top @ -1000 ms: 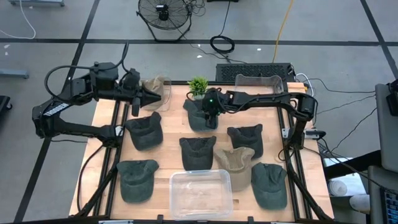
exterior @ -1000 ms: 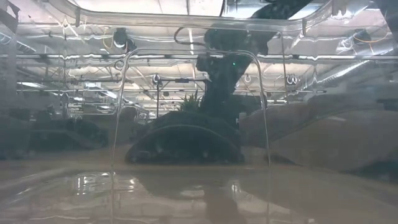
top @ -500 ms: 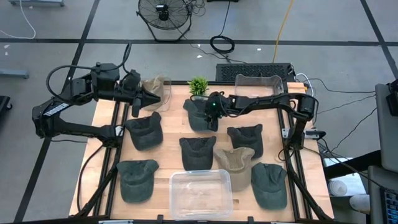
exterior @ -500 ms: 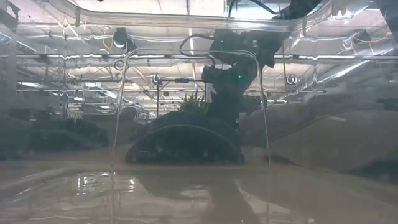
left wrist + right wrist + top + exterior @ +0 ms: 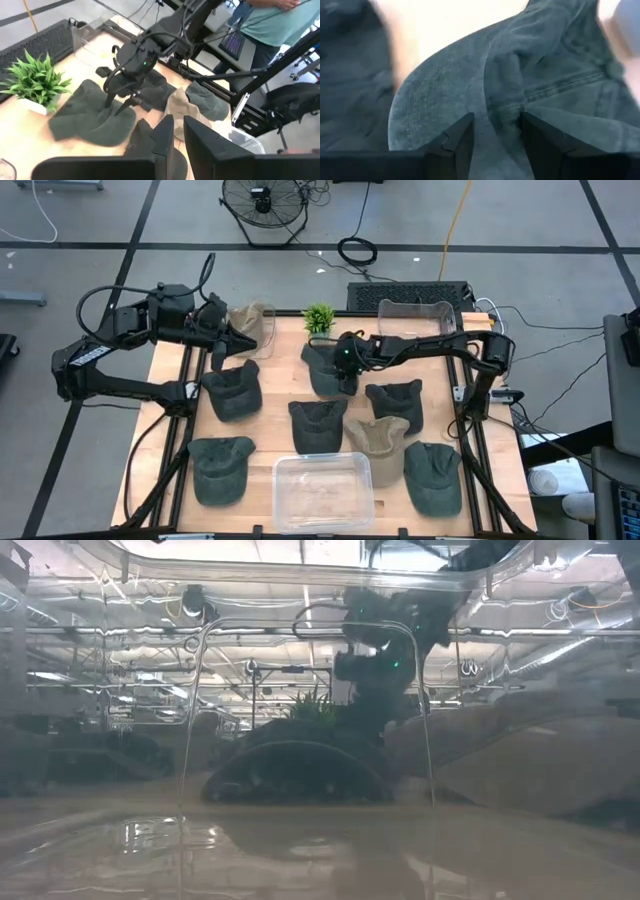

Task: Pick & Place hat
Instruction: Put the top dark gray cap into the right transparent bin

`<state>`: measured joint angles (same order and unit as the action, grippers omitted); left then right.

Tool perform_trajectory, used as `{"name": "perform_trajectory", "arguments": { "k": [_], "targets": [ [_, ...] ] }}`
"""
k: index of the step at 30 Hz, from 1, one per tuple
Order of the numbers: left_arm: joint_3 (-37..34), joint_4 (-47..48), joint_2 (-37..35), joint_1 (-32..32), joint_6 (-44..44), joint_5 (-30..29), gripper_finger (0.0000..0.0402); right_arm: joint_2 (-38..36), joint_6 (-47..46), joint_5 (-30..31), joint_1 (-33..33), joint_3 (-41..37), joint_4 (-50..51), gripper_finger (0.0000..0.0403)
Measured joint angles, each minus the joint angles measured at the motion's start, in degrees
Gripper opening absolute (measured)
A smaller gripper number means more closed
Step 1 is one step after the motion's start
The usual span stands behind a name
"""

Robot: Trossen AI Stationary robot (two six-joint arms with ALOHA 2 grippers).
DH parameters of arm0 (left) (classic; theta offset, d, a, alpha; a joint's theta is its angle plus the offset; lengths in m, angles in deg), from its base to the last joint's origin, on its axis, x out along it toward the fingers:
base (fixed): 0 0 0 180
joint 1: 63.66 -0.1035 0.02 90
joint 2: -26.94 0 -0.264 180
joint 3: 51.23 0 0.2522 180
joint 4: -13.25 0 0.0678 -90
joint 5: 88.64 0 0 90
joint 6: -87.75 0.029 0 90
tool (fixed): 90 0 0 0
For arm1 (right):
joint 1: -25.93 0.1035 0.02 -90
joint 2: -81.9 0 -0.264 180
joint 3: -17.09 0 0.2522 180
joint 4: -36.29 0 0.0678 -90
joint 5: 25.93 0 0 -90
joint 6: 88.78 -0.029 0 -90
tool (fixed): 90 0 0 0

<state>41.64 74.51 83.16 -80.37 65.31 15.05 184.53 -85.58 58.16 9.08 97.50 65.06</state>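
Note:
A dark green hat (image 5: 320, 373) lies on the table's far middle, just near of a small plant (image 5: 318, 317). My right gripper (image 5: 347, 364) reaches in from the right and stands on the hat's right part, part open; the left wrist view shows it (image 5: 116, 104) pointing down into the hat (image 5: 87, 122). My left gripper (image 5: 226, 342) hovers shut over the far left of the table, beside a tan hat (image 5: 250, 323), touching nothing. My right gripper has a raised fold of the hat's crown (image 5: 504, 112) between its two fingers (image 5: 457, 142). It comes from above, slanting in from the table's right. The hat's brim (image 5: 65, 127) and the remainder of the crown lie on the table.
Several more dark hats (image 5: 232, 392) and another tan hat (image 5: 378, 438) cover the table's middle and near parts. A clear bin (image 5: 323, 490) stands at the near edge, another clear bin (image 5: 415, 311) at the far right. A person (image 5: 272, 25) stands beyond the table.
My right gripper has moved a little toward the table's near and right side while staying on the dark hat, and the hat has shifted slightly with it. The left arm has kept still.

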Motion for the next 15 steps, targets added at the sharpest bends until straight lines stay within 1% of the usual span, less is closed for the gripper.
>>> {"name": "perform_trajectory", "arguments": {
  "k": [4,8,10,12,15],
  "targets": [
    [0.0,0.9,0.0,1.4,0.4,-0.4,0.0049,-3.8,0.4,1.5,1.9,0.0,1.5,0.0148],
    [0.0,0.9,0.0,2.5,2.0,-2.1,0.0049,-5.6,2.8,1.4,3.2,0.2,-3.1,0.017],
    [0.0,0.9,0.0,2.7,2.5,-2.8,0.0049,-4.9,3.9,1.1,3.2,0.0,-3.8,0.0187],
    [0.0,0.9,0.0,2.6,2.6,-3.2,0.0049,-2.3,4.9,0.8,3.0,0.1,-7.1,0.0204],
    [0.0,0.9,0.0,2.7,1.6,-3.2,0.0049,0.5,4.3,-0.1,2.4,-0.1,-6.3,0.0222]
  ]
}}
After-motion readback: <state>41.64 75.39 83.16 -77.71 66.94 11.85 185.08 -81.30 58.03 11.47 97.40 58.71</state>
